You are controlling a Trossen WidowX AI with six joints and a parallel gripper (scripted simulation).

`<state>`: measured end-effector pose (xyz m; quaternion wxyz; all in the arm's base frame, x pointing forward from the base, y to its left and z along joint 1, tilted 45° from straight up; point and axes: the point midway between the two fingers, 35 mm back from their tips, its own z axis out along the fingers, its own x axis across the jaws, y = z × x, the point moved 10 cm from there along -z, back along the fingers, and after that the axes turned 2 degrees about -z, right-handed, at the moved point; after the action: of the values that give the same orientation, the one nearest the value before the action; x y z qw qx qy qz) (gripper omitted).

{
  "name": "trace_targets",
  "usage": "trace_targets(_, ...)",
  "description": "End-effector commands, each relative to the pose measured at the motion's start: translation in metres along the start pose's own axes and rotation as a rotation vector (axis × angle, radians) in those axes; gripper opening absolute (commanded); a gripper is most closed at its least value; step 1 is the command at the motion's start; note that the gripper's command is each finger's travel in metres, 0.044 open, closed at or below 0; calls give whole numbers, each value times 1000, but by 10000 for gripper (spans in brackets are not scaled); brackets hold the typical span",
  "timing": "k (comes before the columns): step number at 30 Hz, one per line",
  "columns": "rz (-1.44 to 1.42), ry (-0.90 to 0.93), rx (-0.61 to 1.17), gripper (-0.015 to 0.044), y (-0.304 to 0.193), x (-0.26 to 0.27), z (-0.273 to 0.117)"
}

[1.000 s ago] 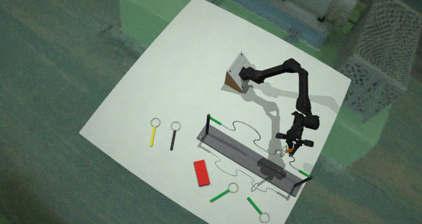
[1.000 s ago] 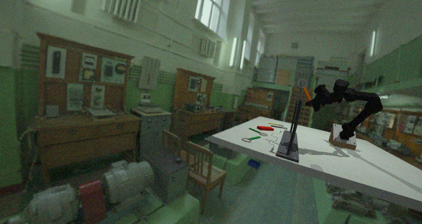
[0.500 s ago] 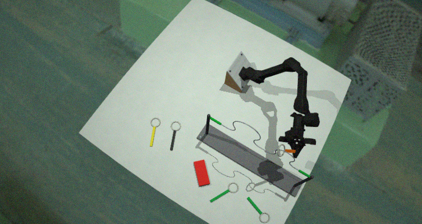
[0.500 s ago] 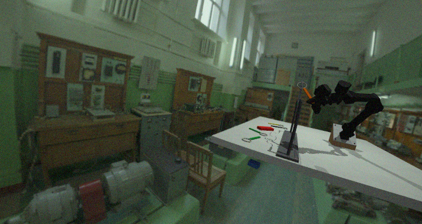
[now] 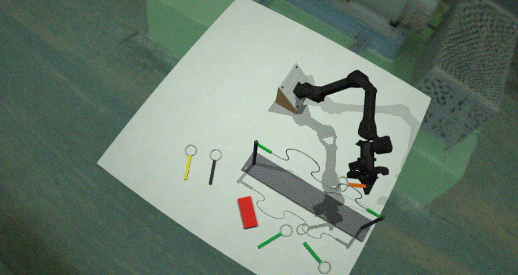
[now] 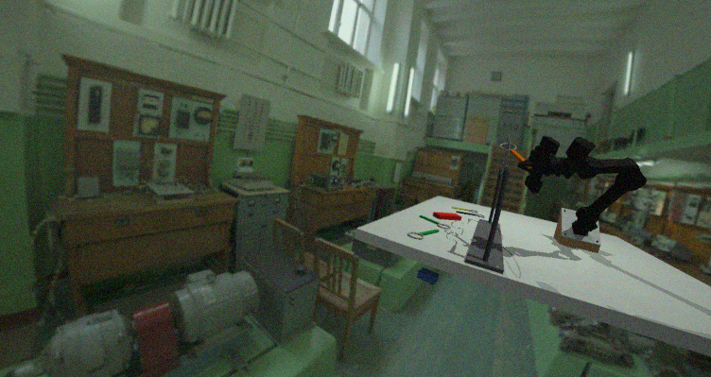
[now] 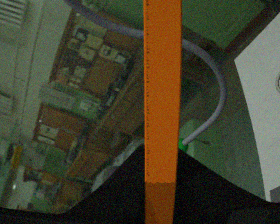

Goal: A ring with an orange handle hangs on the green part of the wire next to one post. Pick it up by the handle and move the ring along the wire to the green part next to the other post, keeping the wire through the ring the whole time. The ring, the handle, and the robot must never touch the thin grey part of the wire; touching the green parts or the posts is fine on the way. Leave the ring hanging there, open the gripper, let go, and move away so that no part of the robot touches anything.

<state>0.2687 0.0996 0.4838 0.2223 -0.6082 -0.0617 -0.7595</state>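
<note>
Ring point(image 5: 337, 182) point(image 6: 501, 146) and wire point(image 5: 315, 164) point(image 7: 221, 82) look close together mid-span, the fingers point(image 5: 366, 190) point(image 6: 526, 165) grasping the orange handle point(image 5: 357, 185) point(image 6: 520, 158) point(image 7: 162, 90), so a slight mistimed twist at the next bend could brush grey.

The tabletop point(image 5: 173, 102) point(image 6: 622, 275) looks smooth and matt, like plain paper. Near its right edge from above, the robot arm point(image 5: 369, 106) point(image 6: 612, 167) looks like dull black plastic. Its base block point(image 5: 285, 101) point(image 6: 572, 241) has sides like brown wood. The orange handle point(image 5: 357, 185) point(image 6: 520, 157) point(image 7: 162, 90) looks like matt plastic, a bit grainy up close. The thin wire point(image 5: 315, 164) point(image 7: 222, 90) looks smooth, like dull metal.
</note>
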Motion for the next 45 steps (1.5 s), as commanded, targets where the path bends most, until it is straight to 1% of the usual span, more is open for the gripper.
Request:
trace_targets(1,71,40,-14,-150,0,0,0)
trace_targets(31,567,322,-84,-150,-4,10,4)
trace_targets(45,661,376,-97,-150,-10,7,7)
